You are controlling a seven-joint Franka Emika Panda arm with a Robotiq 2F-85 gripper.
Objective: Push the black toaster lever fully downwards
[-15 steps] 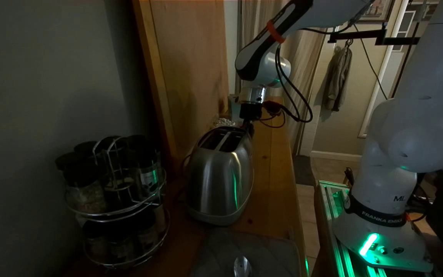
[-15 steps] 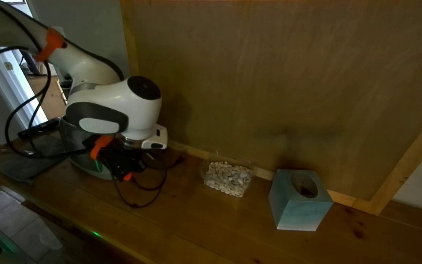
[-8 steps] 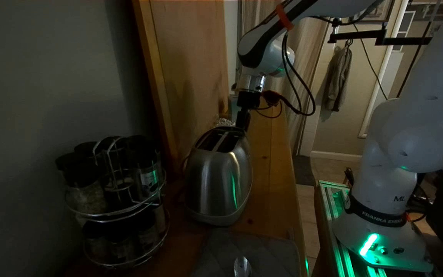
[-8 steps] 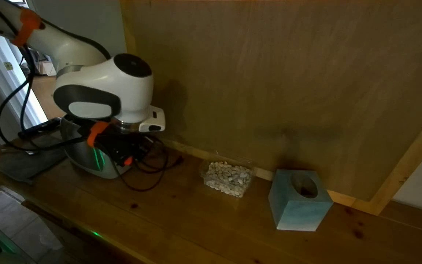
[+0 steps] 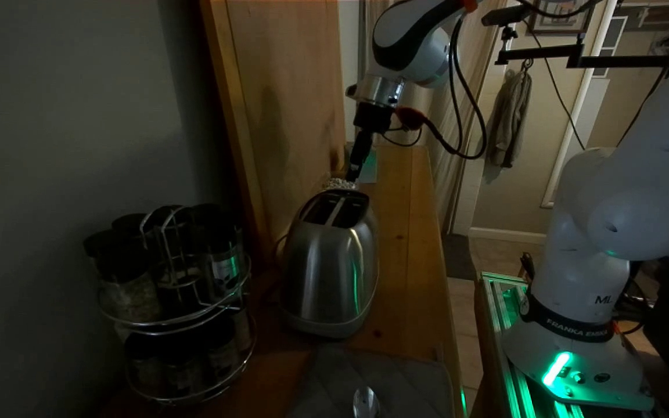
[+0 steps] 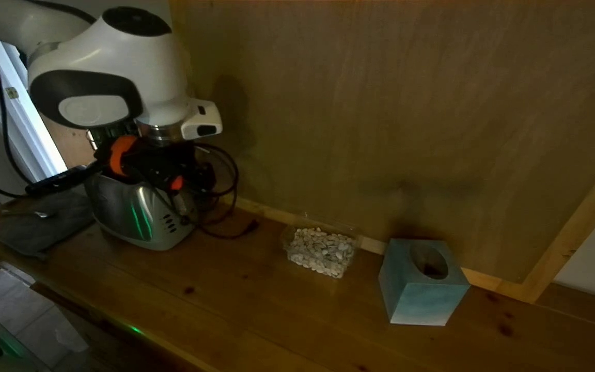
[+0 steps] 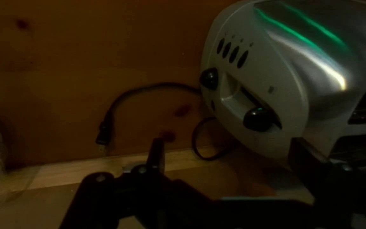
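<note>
The shiny steel toaster stands upright on the wooden counter, with its pale control end facing my wrist camera. The black toaster lever sticks out of that end, at the part of its slot closest to the toaster's top. My gripper is open, its dark fingers wide apart with nothing between them. The lever lies beyond the fingertips and apart from them. In an exterior view the gripper hangs just above and behind the toaster's far end. The gripper body hides the lever in an exterior view where the toaster also shows.
A wire rack of jars stands close to the toaster, and a grey mat with a spoon lies in front. Beyond the control end are a loose plug, a box of pebbles and a teal tissue box. A wooden panel rises behind.
The arm has risen, and my gripper has gone up from beside the toaster's control end to above its top level. Its jaws have spread. More of the toaster's end now shows.
</note>
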